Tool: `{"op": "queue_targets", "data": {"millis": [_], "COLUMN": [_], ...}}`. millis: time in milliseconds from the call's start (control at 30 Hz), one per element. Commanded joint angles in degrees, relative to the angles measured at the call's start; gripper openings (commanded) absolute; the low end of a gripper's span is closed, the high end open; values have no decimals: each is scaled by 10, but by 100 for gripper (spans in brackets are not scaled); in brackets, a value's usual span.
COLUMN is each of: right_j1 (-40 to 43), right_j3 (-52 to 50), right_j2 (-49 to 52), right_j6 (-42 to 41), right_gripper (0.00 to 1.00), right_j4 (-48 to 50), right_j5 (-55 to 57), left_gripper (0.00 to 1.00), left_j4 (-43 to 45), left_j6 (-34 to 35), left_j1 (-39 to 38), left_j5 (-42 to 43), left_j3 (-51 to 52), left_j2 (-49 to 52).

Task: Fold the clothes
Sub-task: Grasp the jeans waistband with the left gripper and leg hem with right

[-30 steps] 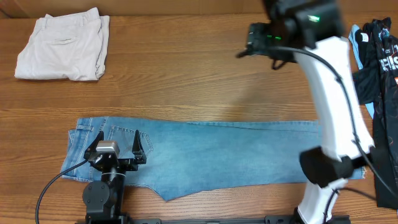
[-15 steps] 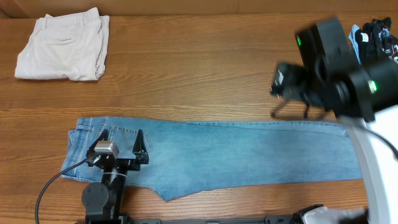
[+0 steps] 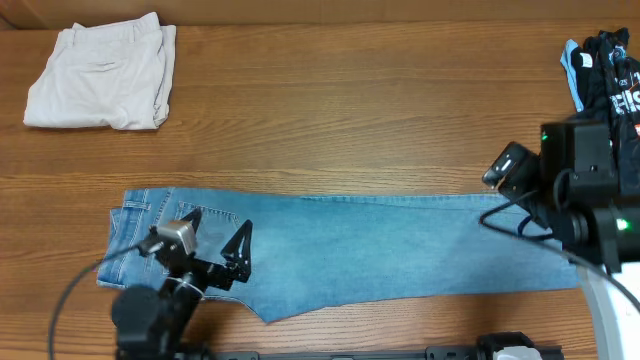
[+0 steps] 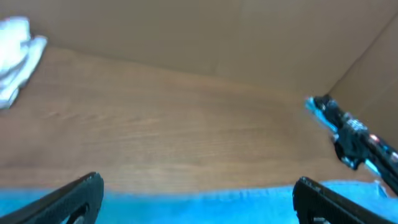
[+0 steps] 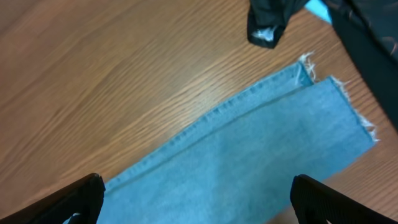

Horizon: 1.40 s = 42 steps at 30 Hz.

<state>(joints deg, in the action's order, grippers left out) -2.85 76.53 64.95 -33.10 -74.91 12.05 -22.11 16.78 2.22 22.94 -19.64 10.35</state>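
**Q:** Overhead view. Where does the task garment lie?
**A:** The jeans (image 3: 380, 245) lie flat along the near half of the worktop (image 3: 350, 120). The waist and back pockets are at 8 o'clock and the cuffs at 4 o'clock. The left fingers (image 3: 240, 252) stand spread over the pocket area, grasping nothing. The right arm (image 3: 585, 200) hangs over the cuff end, and its fingers cannot be read from this view. Folded cream trousers (image 3: 100, 75) sit at 10 o'clock. A black garment (image 3: 610, 90) with light blue trim sits at 2 o'clock.

**Q:** Left wrist view?
**A:** The view is blurred. The left fingers (image 4: 68, 199) show at 7 and 5 o'clock, wide apart, with nothing between them. A blue strip of jeans (image 4: 199, 202) runs along 6 o'clock. The black garment (image 4: 351, 137) is at 3 o'clock and the cream trousers (image 4: 15, 53) at 10 o'clock.

**Q:** Right wrist view?
**A:** The right fingers (image 5: 68, 202) show at 7 and 5 o'clock, released, with only flat denim below them. The jeans (image 5: 261, 149) run from 7 o'clock toward 2 o'clock and end in a frayed hem. That hem lies near the black garment (image 5: 360, 25) at 1 o'clock.
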Motion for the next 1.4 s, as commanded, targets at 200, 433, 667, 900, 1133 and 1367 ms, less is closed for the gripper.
{"op": "queue_targets", "data": {"millis": [200,433,667,900,1133,1367], "right_j1": [65,65,65,65,65,65], "right_j3": [-29,-32,-32,-32,-40,-42], "right_j2": [66,107,129,129,129,130], "right_j6": [68,68,68,68,68,68], "right_gripper": [100,100,100,100,100,100], "right_j4": [29,27,29,45,43,39], "right_j5": [-123,-122,-122,-122,-122,-124], "left_gripper": [100,100,100,100,81,70], "left_j4": [-279,-378,-376,-381,-380,-352], "left_j6": [-131,-176,-166,-159,-169,-170], "left_j1": [-3,8,118,223,234,234], "left_j5": [-169,-179,-261,-182,-188,-189], "left_j3": [-324,-458,-462,-456,-446,-446], "left_j2": [353,560,652,731,825,884]}}
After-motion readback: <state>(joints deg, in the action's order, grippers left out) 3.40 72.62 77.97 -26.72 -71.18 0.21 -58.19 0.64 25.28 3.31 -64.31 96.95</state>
